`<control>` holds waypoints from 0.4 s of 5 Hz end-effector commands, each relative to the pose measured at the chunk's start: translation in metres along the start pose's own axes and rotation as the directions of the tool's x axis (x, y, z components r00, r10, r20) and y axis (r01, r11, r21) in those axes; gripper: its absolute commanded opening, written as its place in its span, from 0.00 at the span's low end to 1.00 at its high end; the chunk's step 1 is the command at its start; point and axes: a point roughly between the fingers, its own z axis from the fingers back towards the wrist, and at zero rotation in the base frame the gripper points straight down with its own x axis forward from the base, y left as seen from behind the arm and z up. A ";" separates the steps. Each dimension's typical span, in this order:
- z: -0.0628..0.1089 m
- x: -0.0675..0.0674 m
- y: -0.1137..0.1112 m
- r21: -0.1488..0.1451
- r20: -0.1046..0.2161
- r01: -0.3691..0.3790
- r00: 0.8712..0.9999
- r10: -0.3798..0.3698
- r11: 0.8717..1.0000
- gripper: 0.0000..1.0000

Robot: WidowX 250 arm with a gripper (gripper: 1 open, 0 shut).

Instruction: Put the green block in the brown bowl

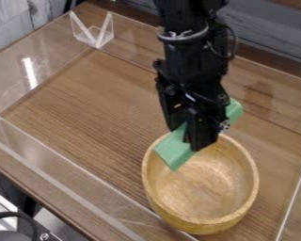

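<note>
I have the green block [177, 153] clenched in the pincer [191, 135], its lower end over the back part of the brown bowl [201, 215]. To place it well, I should ease it forward toward the middle, so the whole length clears the thick rim, then lower gently and part the fingers only once it is down inside. Letting go here could leave the bar tipped across the edge.
</note>
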 end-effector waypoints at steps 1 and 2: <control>0.011 0.002 -0.006 0.021 0.056 -0.009 0.998 0.007 1.000 0.00; 0.012 0.001 -0.009 0.028 0.074 -0.027 0.997 0.025 0.999 0.00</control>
